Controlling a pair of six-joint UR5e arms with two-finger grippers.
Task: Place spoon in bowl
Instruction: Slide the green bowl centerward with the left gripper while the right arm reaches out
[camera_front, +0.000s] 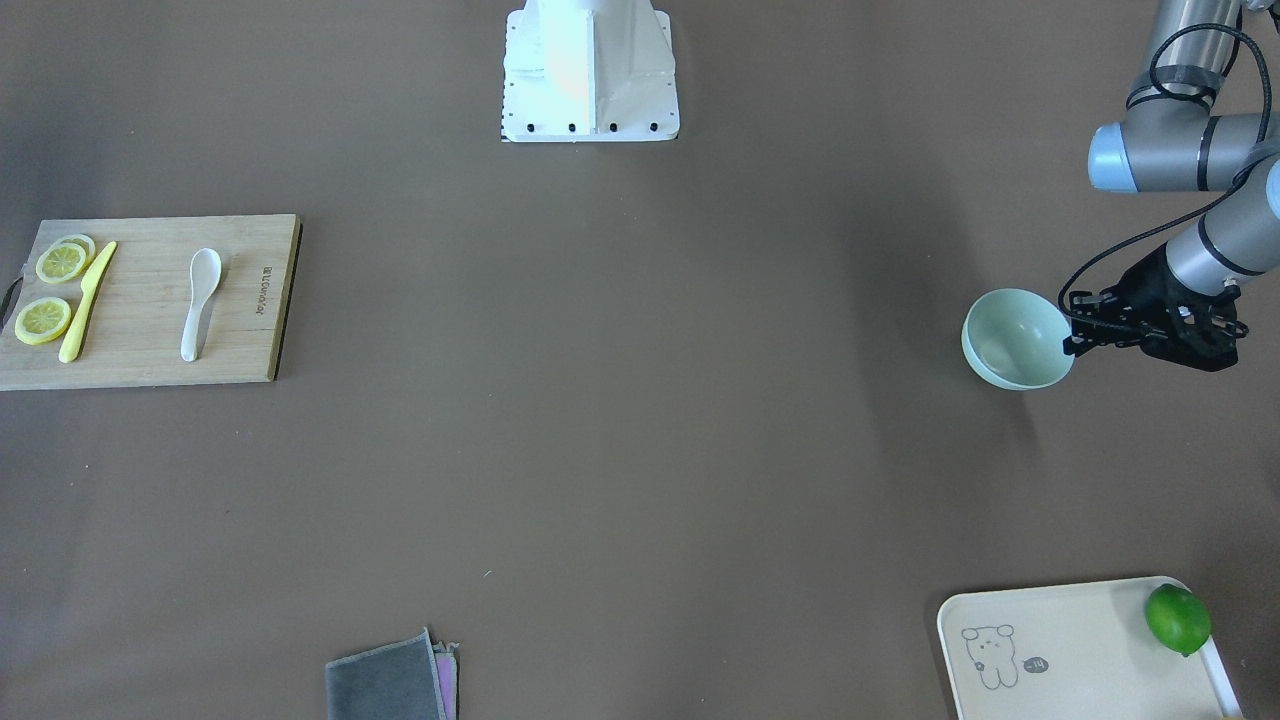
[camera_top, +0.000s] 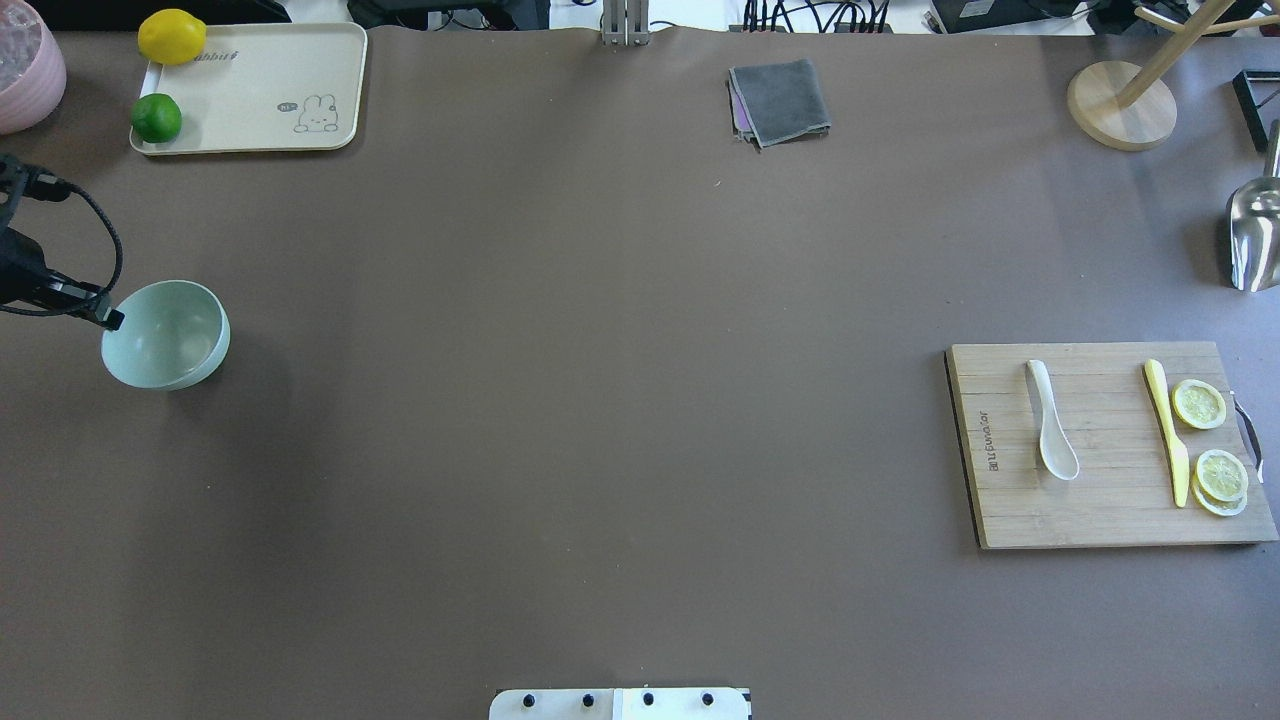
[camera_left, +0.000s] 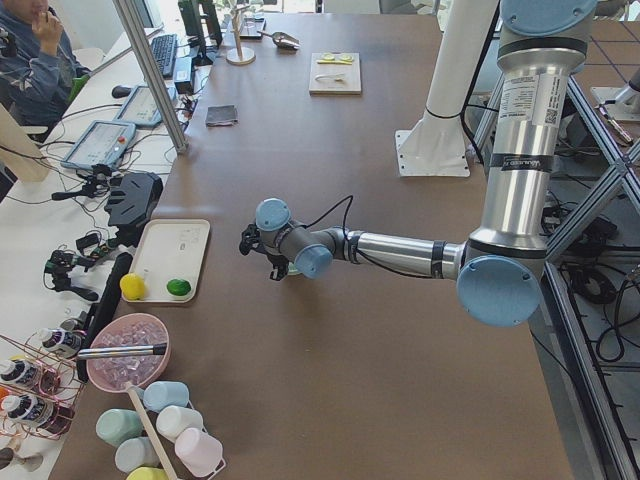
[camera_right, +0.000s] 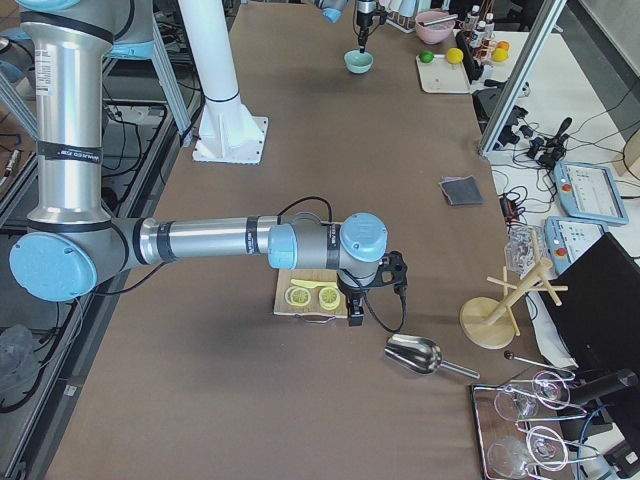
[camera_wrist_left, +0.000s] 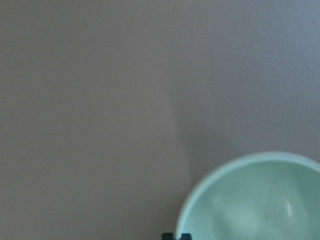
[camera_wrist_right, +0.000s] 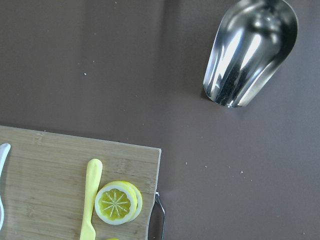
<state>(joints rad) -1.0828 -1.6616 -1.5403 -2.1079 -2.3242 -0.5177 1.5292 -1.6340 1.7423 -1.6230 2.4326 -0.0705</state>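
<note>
We are clamping our left gripper (camera_front: 1072, 336) on the rim of the bowl (camera_front: 1005, 352), the spoon (camera_front: 199, 300) is lying on the cutting board (camera_front: 140, 350), and we cannot tell whether our right gripper (camera_right: 352, 300) is open.

Glossy white spoon (camera_top: 1047, 415) on grained wooden board (camera_top: 1100, 505); polished metal scoop (camera_wrist_right: 248, 52).

The overhead view looks forward and down from behind the robot base (camera_top: 620, 703). The front-facing view looks steeply down from the opposite edge of the desk (camera_top: 600, 400). Both share the cutting board (camera_top: 1100, 450) and bowl (camera_top: 165, 335). Side views look along the desk from each end. The left wrist camera hangs close over the bowl's rim, the right over the board's corner and a metal scoop (camera_wrist_right: 250, 50).
</note>
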